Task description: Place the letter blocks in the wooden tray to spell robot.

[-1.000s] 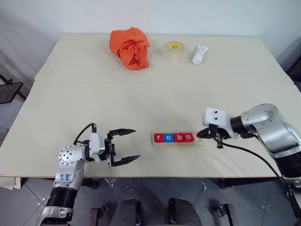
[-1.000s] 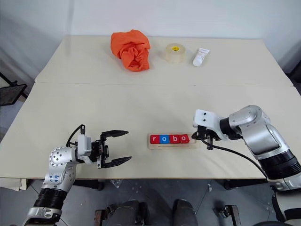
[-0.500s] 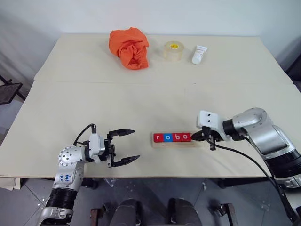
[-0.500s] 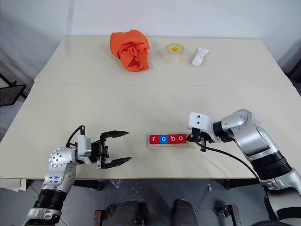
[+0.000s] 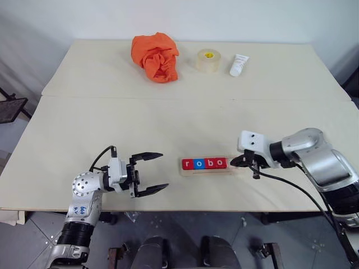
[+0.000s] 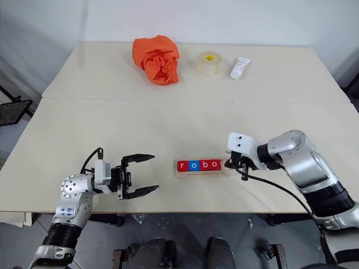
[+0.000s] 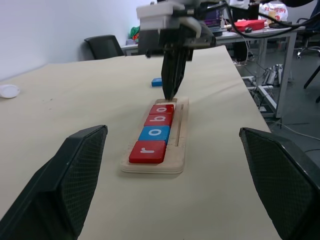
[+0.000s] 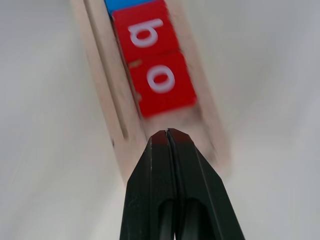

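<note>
Letter blocks: four seated in wooden tray at table's six o'clock, light, rigid, smooth, best pinched by opposite edges; right gripper closed, empty, at tray's three o'clock end; left gripper spread, empty.

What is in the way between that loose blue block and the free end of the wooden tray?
Only the right gripper, shut, with its tip at the wooden tray's free end. The blue block lies on the table just beyond it.
</note>
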### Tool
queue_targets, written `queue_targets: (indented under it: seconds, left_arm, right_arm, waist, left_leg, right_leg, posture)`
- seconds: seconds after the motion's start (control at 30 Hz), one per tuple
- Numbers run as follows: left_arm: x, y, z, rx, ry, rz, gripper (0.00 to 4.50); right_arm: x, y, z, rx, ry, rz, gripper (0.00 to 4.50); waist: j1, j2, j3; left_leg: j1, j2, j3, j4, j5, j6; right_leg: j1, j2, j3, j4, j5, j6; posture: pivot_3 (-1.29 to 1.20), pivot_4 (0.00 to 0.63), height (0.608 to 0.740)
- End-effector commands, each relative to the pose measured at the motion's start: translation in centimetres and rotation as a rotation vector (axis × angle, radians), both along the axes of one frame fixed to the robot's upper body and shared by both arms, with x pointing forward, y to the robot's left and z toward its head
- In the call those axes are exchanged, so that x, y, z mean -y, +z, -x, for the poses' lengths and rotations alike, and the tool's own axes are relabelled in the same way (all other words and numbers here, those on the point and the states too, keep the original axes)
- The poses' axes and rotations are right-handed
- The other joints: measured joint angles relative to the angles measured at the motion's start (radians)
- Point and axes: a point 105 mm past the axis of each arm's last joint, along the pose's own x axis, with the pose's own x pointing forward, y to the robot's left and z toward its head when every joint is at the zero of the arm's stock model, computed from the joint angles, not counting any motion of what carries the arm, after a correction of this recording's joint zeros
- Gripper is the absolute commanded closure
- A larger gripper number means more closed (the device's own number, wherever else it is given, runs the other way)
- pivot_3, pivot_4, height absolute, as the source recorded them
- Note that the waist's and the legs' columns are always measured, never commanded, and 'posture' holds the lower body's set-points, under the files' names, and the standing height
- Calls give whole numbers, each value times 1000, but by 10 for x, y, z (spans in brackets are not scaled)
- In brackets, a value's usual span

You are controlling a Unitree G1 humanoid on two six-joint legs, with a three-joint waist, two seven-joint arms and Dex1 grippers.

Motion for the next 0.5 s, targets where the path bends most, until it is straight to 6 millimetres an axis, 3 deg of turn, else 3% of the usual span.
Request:
queue_targets:
  seconds: [0.03, 0.1, 0.27, 0.43, 0.5]
  left_arm:
    - [3, 3, -1, 26, -15, 2, 0]
    - [3, 3, -2, 28, -21, 2, 0]
    - [5, 3, -5, 31, -38, 2, 0]
    - [6, 3, -7, 33, -57, 0, 0]
    - [5, 3, -7, 32, -60, -1, 0]
  right_arm:
    - [3, 22, 10, 68, 14, -80, 4116]
    - [7, 23, 13, 73, -6, -94, 3641]
    - [17, 26, 17, 112, -70, -134, 1884]
    - [60, 36, 26, 189, -285, -190, 131]
    - [79, 34, 35, 193, -371, -197, 32]
  waist:
    - [1, 0, 0]
    - [0, 0, 0]
    - [2, 0, 0]
    - [21, 0, 0]
    - [28, 0, 0]
  left_leg:
    - [0, 0, 0, 0, 0, 0]
    - [0, 0, 0, 0, 0, 0]
    - [0, 0, 0, 0, 0, 0]
    - [0, -1, 1, 0, 0, 1]
    - [0, -1, 0, 0, 0, 1]
  right_leg:
    - [0, 0, 0, 0, 0, 0]
    - [0, 0, 0, 0, 0, 0]
    - [0, 0, 0, 0, 0, 0]
    - [0, 0, 0, 0, 0, 0]
    - [1, 0, 0, 0, 0, 0]
  posture:
    - [0, 150, 740]
    - [0, 150, 740]
    - [0, 150, 740]
    - [0, 150, 740]
    - [0, 150, 740]
